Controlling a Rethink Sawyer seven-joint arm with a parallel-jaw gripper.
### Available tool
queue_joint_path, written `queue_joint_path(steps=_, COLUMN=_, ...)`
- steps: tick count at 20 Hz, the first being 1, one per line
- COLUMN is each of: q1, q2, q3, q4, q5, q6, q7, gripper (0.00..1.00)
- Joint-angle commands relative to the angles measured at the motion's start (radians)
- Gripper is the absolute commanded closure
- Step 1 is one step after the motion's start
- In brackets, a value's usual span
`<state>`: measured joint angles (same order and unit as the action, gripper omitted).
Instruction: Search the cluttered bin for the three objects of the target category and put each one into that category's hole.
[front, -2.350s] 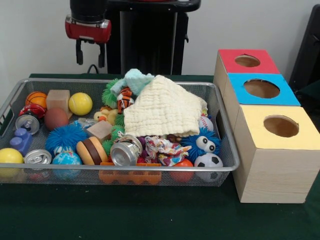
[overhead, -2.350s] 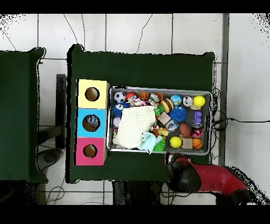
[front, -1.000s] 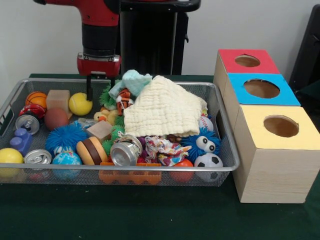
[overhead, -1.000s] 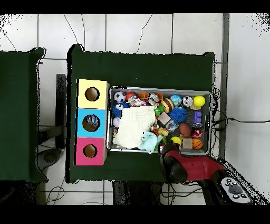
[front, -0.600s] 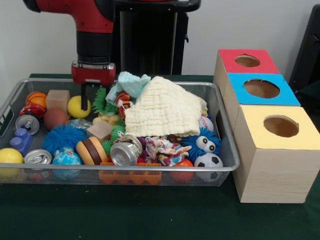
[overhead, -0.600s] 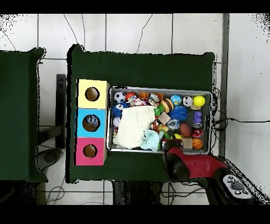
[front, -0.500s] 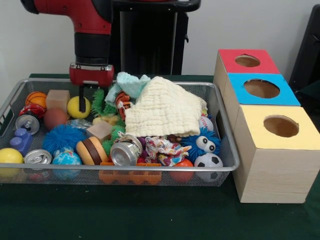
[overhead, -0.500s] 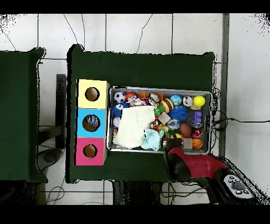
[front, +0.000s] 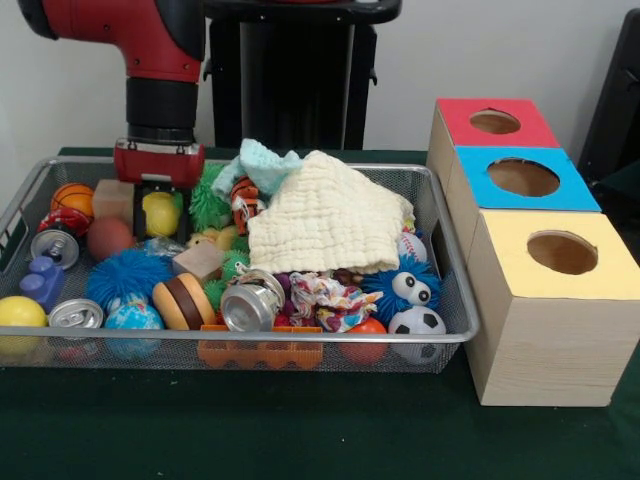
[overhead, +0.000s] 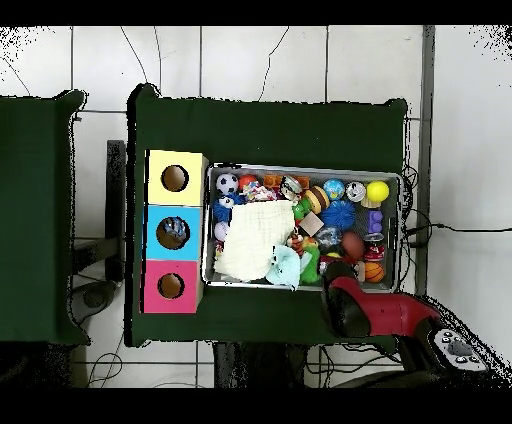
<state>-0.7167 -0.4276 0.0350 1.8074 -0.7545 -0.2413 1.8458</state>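
Wire mesh forms the bin (front: 455, 300) on the green table (front: 300, 430), and it is packed with toys: a cream waffle cloth (front: 325, 222) heaped in the middle, two open drink cans (front: 248, 303) near the front rim, a toy burger (front: 178, 301), a blue spiky ball (front: 125, 274), a globe ball (front: 132, 317), a small basketball (front: 72, 197), a soccer ball (front: 416, 323) and a googly-eyed blue fuzzy toy (front: 405, 285). Beside the bin stand three wooden boxes, each with one round hole: red-topped (front: 494, 122), blue-topped (front: 524, 177) and yellow-topped (front: 560, 252).

Compared with earlier, the tool (front: 160, 215) has dropped lower and shifted sideways. Its black fingers (front: 139, 208) are now spread either side of the yellow ball (front: 161, 214) at the bin's back; a firm grip cannot be told.
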Motion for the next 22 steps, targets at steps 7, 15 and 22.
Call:
queue_joint_path(steps=7, q1=-0.07, q2=0.123, q3=0.094, q4=-0.089, q5=-0.08, q6=0.088, q7=0.044, gripper=0.0)
queue_joint_path(steps=15, q1=-0.059, q2=0.131, q3=0.09, q4=-0.094, q5=-0.077, q6=0.086, q7=0.046, gripper=0.0)
queue_joint_path(steps=22, q1=-0.065, q2=0.132, q3=0.099, q4=-0.096, q5=-0.089, q6=0.085, q7=0.04, gripper=1.0)
